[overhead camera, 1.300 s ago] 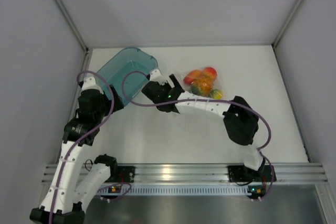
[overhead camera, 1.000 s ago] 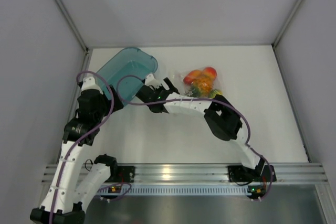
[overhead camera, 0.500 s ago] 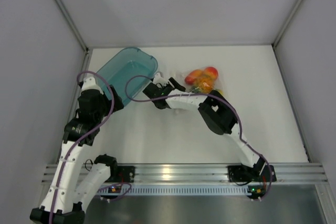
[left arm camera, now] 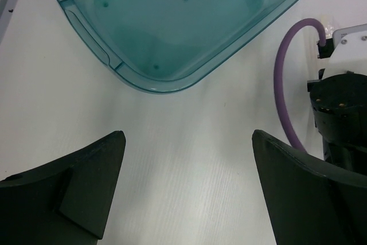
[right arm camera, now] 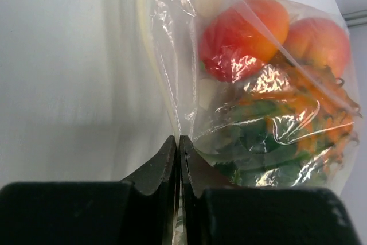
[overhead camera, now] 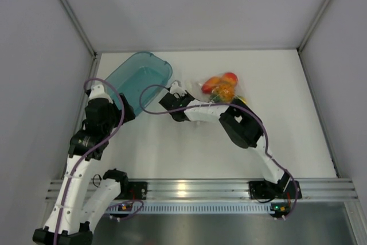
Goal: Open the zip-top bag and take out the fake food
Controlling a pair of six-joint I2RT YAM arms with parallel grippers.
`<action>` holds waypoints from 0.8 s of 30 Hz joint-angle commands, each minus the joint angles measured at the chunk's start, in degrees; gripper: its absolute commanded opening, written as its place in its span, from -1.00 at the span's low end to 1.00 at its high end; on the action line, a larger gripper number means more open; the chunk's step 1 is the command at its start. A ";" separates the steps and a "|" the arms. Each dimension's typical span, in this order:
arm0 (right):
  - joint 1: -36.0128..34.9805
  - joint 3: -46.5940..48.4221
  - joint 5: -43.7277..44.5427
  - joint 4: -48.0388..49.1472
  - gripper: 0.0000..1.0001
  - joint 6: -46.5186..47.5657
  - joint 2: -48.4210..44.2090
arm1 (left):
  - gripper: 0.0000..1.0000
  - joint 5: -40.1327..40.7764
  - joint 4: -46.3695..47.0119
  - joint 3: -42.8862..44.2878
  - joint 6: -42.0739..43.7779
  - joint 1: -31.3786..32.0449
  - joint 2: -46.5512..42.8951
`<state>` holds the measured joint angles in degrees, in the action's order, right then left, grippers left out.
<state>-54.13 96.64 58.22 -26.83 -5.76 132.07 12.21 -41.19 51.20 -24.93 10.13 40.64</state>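
Right claw [right arm camera: 179,142] is squeezed shut on the near edge of the zip-top bag [right arm camera: 172,55]. From the claw, that edge runs straight ahead. The fake food [right arm camera: 246,32] bulges off to one side inside the bag, which lies on the table [overhead camera: 172,153] near the back. Left claw [left arm camera: 188,142] hangs wide apart by the teal tray [left arm camera: 143,81], well away from the bag. A second ago the right elbow [overhead camera: 243,127] stuck out farther right. Now it is tucked in, and the bag has barely moved.

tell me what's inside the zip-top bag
Through the clear zip-top bag: two red-orange fruits and an orange pineapple with green leaves. Crinkled plastic and the right gripper, shut on its edge, hide anything lower down.
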 commanded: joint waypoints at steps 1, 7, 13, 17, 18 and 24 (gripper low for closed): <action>0.34 -0.75 -1.08 1.43 -0.90 -2.32 -8.40 | 0.96 -0.96 1.99 0.13 0.67 -0.02 -0.74; 0.25 -4.96 -11.53 1.08 -0.98 -3.29 -16.92 | 0.95 -3.24 2.87 0.22 1.20 -0.02 -1.44; 0.16 -12.35 -25.59 1.35 -1.00 3.19 -30.36 | 0.92 -11.92 5.67 1.62 3.30 -0.02 -1.97; 0.16 -17.52 -34.37 1.17 -1.00 8.39 -40.19 | 0.90 -23.43 7.34 4.34 3.31 -0.02 0.83; 0.25 -18.41 -35.53 0.99 -1.00 9.35 -41.79 | 0.90 -26.15 7.96 5.74 2.18 -0.02 1.71; 0.34 -22.02 -42.31 -4.01 -1.00 16.12 -50.85 | 0.88 -50.15 23.94 9.00 -4.15 0.24 10.58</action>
<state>-54.13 75.59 21.87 -28.05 5.43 85.58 -22.15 -30.50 57.25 -25.34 10.15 47.77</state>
